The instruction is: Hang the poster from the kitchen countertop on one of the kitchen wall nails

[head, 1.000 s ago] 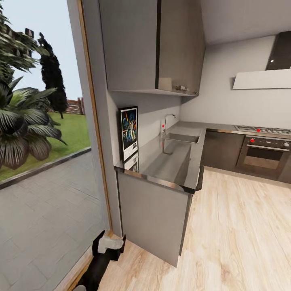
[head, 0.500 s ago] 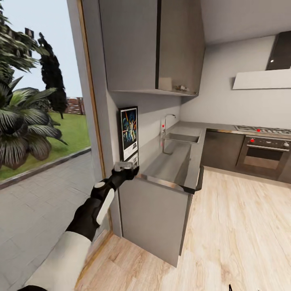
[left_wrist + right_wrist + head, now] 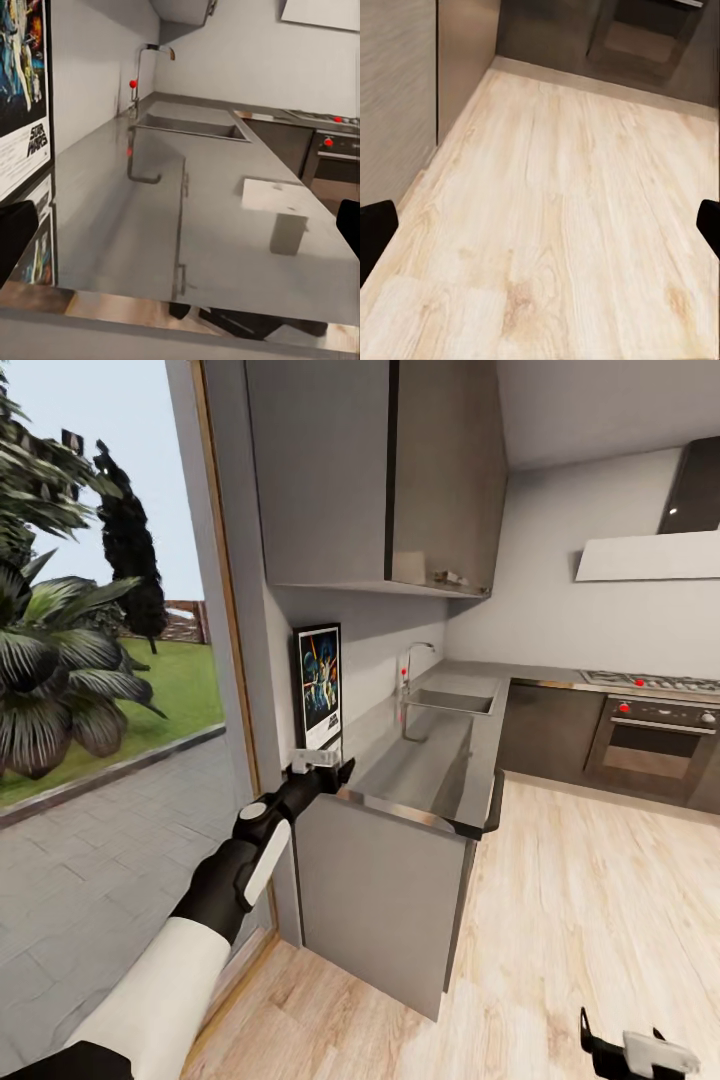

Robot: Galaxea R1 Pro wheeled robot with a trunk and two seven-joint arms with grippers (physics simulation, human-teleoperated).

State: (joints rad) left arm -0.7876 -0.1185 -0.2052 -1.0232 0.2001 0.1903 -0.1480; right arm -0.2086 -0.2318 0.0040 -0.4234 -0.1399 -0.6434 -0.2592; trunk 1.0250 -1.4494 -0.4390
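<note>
Poster (image 3: 320,685) upright against wall, long axis vertical

The left arm (image 3: 215,890) has a white upper sleeve, then a glossy black forearm with a white oval panel along its side and a small round white cap near the wrist. The left end effector (image 3: 322,762) has a pale grey block on top and short black fingers. In the left wrist view, black fingertips (image 3: 16,236) show at 9 and 3 o'clock. The right end effector (image 3: 640,1052), at 5 o'clock in the head view, is black with a light grey block; its black fingertips (image 3: 375,229) have narrow, pointed ends.
</note>
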